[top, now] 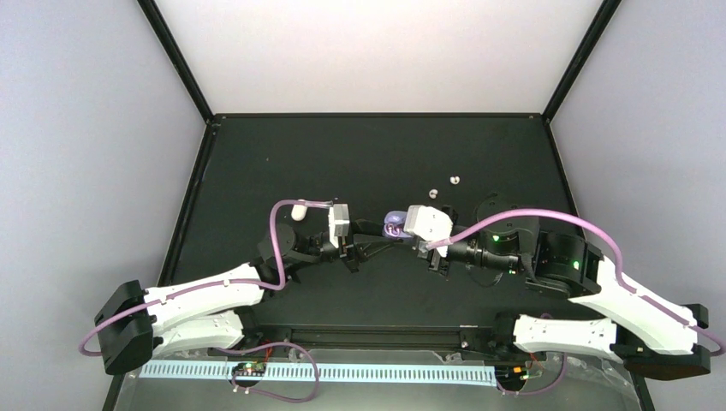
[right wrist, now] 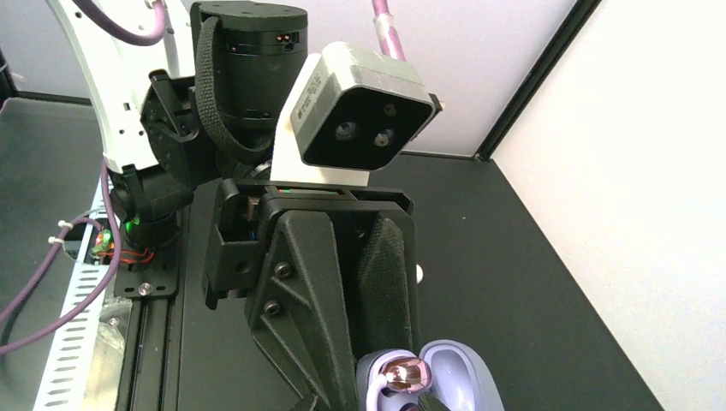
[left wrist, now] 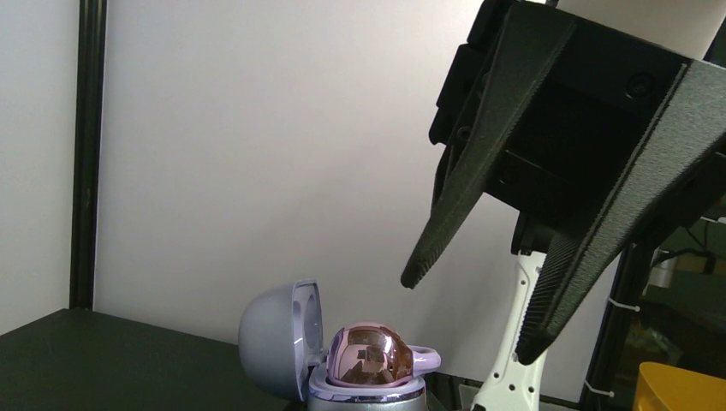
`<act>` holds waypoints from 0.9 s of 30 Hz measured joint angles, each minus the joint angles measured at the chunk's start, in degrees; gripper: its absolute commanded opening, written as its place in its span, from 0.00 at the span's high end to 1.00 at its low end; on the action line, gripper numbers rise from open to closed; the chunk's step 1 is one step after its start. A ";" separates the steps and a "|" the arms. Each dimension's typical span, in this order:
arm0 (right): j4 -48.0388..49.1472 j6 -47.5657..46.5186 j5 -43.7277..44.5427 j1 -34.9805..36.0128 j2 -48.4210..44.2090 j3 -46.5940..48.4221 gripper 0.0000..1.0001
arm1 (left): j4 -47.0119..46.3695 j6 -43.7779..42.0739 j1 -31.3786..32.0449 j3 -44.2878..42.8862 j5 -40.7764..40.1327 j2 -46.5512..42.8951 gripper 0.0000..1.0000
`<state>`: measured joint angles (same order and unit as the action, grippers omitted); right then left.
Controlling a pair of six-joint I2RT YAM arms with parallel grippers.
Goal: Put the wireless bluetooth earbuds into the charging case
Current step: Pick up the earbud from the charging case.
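The open purple charging case [top: 395, 225] is held off the table at the tips of my left gripper [top: 377, 233], which is shut on its base. A glossy purple earbud [left wrist: 370, 353] sits in the case's base [left wrist: 364, 396], beside the raised lid [left wrist: 270, 338]. It also shows in the right wrist view [right wrist: 404, 374]. My right gripper [left wrist: 471, 317] hangs just above and beside the case, open and empty. Two white earbuds [top: 433, 193] [top: 455, 180] lie on the table beyond. A second purple earbud is in the case too.
A white case [top: 299, 211] lies on the black table [top: 377, 154] behind the left arm. White walls close in the table at the back and sides. The arm bases and a cable rail [top: 317, 372] run along the near edge.
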<state>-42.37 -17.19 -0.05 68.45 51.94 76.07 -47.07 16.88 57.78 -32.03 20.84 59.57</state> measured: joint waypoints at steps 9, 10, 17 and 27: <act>0.44 -0.96 -0.22 0.59 0.11 -0.11 0.73 | 0.44 -0.02 0.00 0.00 -0.09 0.00 0.98; 0.48 -0.96 -0.26 0.59 0.11 -0.28 0.73 | 0.44 -0.02 0.00 0.00 -0.09 0.00 0.98; 0.55 -0.98 0.20 0.63 0.22 -1.86 0.74 | 0.83 0.00 0.00 0.00 -0.11 -0.24 0.98; 1.31 -0.94 1.49 0.66 0.22 -1.97 0.77 | 0.85 0.00 0.00 -0.24 -0.07 -0.72 0.99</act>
<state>-41.06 -18.13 1.43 69.10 52.16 74.11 -46.22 16.88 57.78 -32.27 20.78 58.85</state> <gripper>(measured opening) 0.243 0.231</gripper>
